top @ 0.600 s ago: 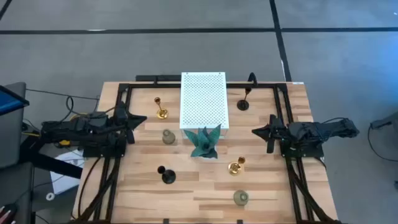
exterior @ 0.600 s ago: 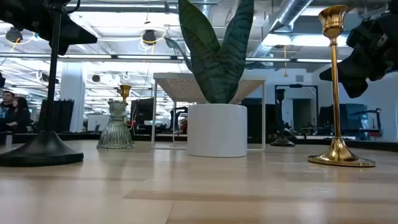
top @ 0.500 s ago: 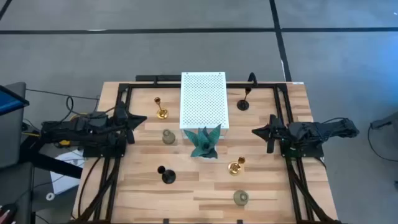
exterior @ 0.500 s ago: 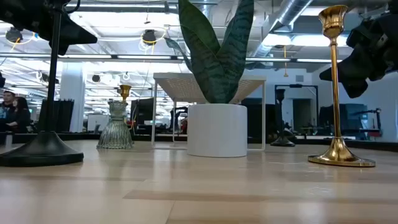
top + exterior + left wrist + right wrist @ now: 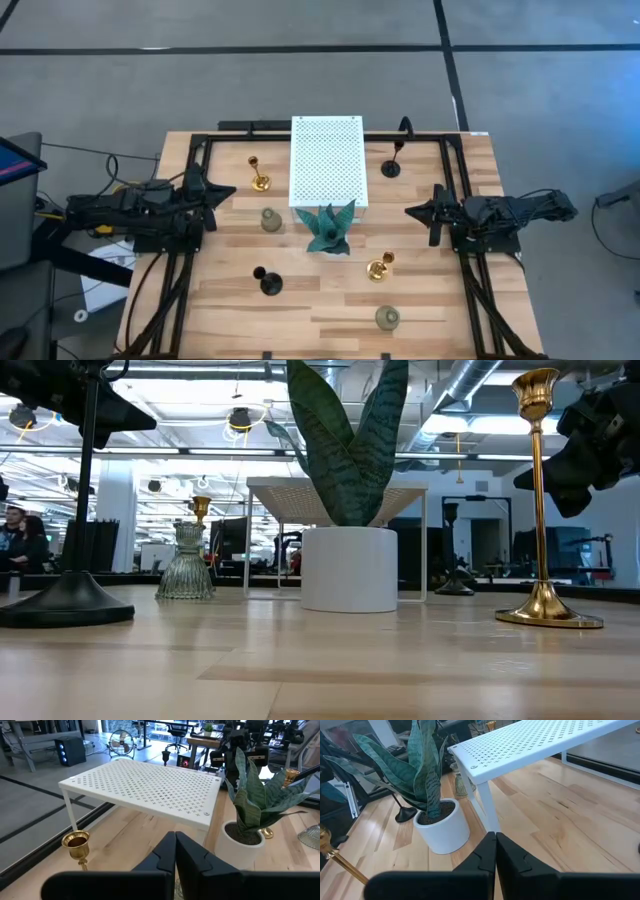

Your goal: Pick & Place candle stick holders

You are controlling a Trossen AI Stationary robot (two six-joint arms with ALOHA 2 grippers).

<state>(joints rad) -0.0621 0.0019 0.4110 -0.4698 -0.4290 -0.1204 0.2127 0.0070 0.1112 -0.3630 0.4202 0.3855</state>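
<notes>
Table (image 5: 330, 300): pale wood planks, smooth satin finish, faint sheen in the low view. Frame rails on it look like matt black metal. White rack (image 5: 329, 160): perforated sheet, looks like painted metal, matt. Beside the rack, gold holder (image 5: 541, 500): polished brass-like metal, mirror glossy; second gold holder (image 5: 77, 846) has the same shine. Ribbed holder (image 5: 188, 565): clear grey-green glass, fluted surface, glossy. Black holder (image 5: 70, 510): matt black, smooth round base. Plant pot (image 5: 442, 826) in front of the rack: white, smooth, matt; leaves waxy. Both grippers, left gripper (image 5: 175, 851) and right gripper (image 5: 495, 849): matt black plastic-looking fingers.
</notes>
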